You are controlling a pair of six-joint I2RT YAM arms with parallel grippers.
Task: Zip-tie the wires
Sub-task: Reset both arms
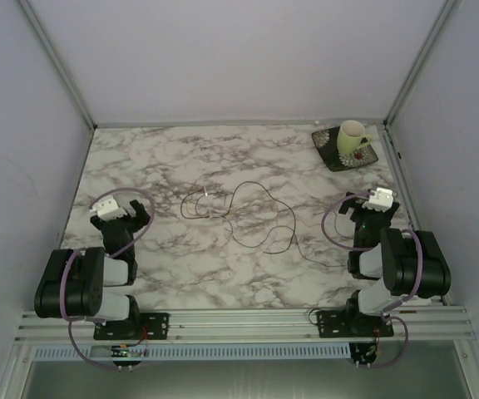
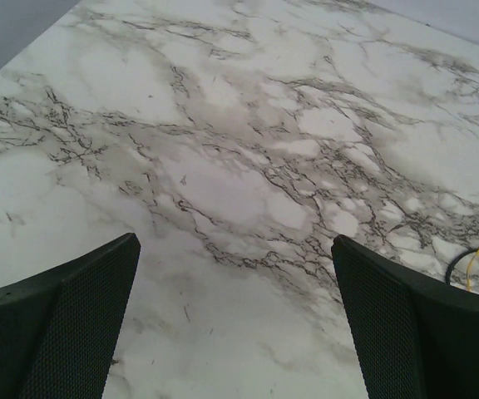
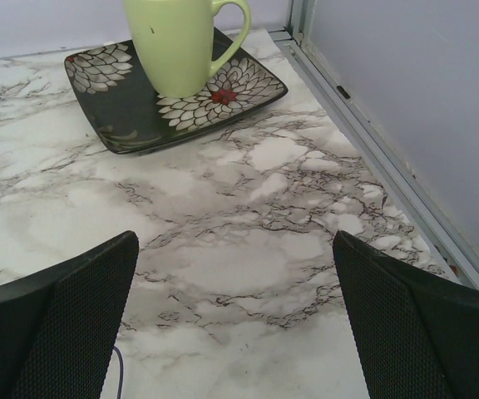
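Both grippers spread wide, holding nothing. Left gripper (image 1: 140, 214) and right gripper (image 1: 349, 209) sit at opposite sides of the table (image 1: 156, 274). Wires (image 1: 235, 212) lie in loose loops mid-table between them, with a thin strand reaching close to the right gripper.

Risks:
- Strands are hair-thin and read like the marble veins, so a pinch could close on nothing, or catch one strand and drag the rest.
- Loops look springy and may pop free when gathered.
- Small white bit (image 1: 209, 196) by the left loop — can't tell if it's the tie.
- Right wrist faces the mug (image 3: 177, 41) on its plate (image 3: 115, 108), not the wires — a careless swing could clip it.
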